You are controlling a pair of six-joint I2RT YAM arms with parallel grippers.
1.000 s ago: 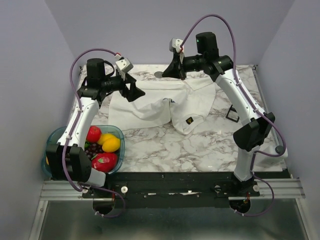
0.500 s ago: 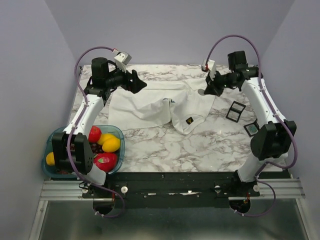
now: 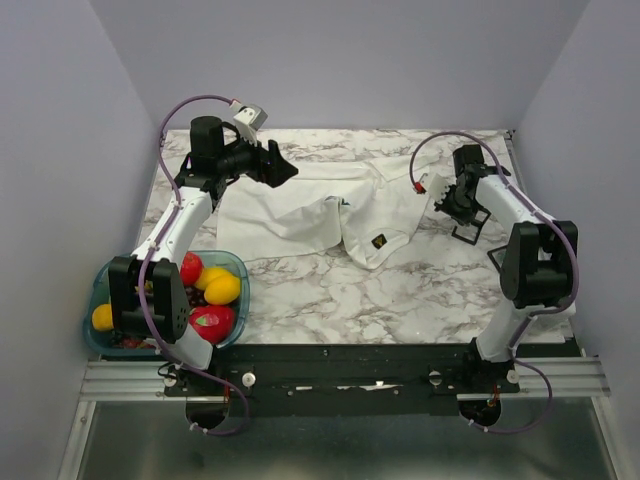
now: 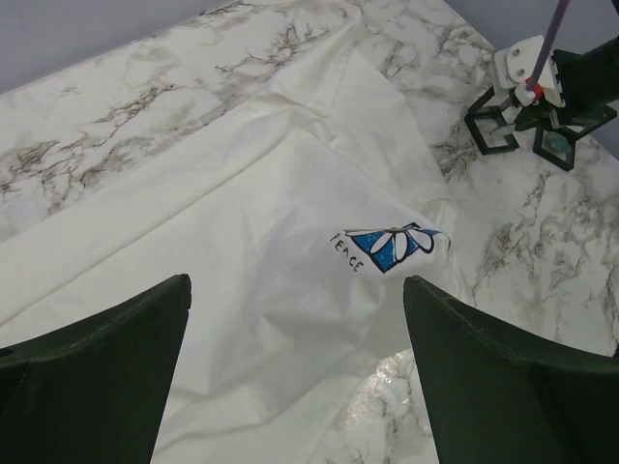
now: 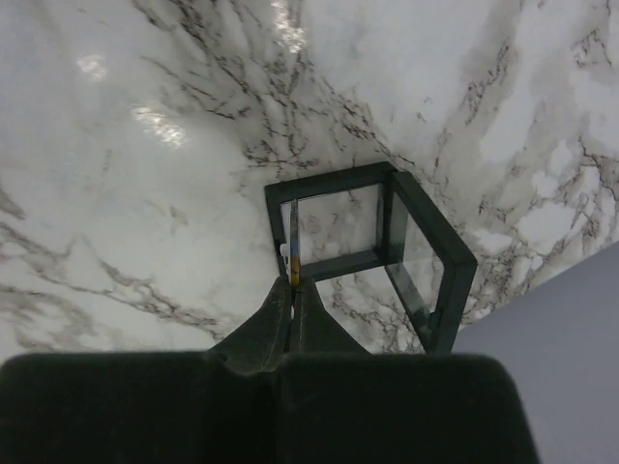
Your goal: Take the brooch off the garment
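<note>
The right gripper (image 5: 293,290) has swung off the garment (image 3: 290,210) to the bench (image 3: 400,290) edge, over a black frame (image 5: 329,179). It is clamped on a thin edge-on sliver, likely the brooch (image 5: 293,242), seemingly for drop-off. The left gripper (image 4: 295,387) hovers spread above the garment.

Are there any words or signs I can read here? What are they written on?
"PEACE": on the white shirt, beside a blue flower drawing.
Dark diamond logo on the shirt: has a yellow mark, too small to read.
Nothing else has writing that I can see.
</note>
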